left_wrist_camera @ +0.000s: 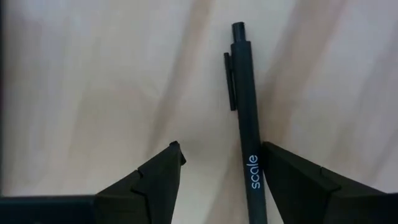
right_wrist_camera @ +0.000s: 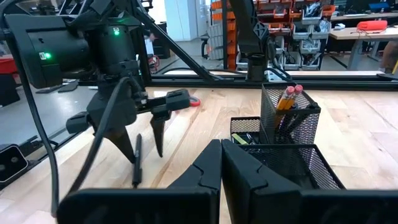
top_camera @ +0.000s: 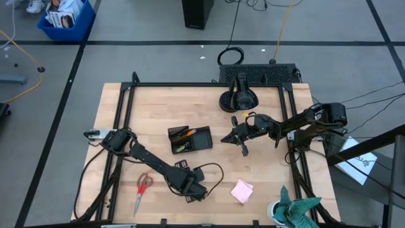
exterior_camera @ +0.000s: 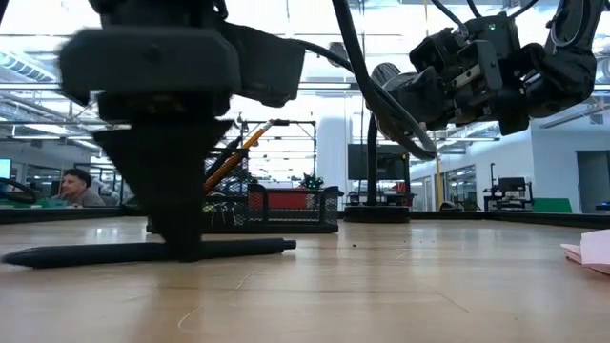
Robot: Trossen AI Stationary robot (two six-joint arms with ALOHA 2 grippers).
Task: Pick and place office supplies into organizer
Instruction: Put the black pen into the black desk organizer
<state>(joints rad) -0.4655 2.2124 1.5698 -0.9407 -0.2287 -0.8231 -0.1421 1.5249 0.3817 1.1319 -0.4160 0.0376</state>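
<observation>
High view shows the small black mesh organizer (top_camera: 190,139) near the middle of my pale wooden table (top_camera: 158,101). Orange pencils (right_wrist_camera: 286,98) with pink erasers stand upright in its tall cup, and a yellow-green piece (top_camera: 183,148) lies in a low compartment beside them.

My left wrist view has the slim matte-black pen (left_wrist_camera: 249,130), with a clip, a push button and white "scale" lettering, flat on the wood. It lies in the table's front half, well apart from the organizer.

My left pincer (left_wrist_camera: 221,177) is down at the table with its fingers spread apart, one on each side of the pen; the barrel sits just against one finger (left_wrist_camera: 298,186), clear of the other.

My right pincer (right_wrist_camera: 221,168) hangs above the table beside the organizer, fingers pressed together and holding nothing.

Red-handled scissors (top_camera: 142,190) lie near the front left, a pink square sticky-note pad (top_camera: 242,190) toward the front right.
</observation>
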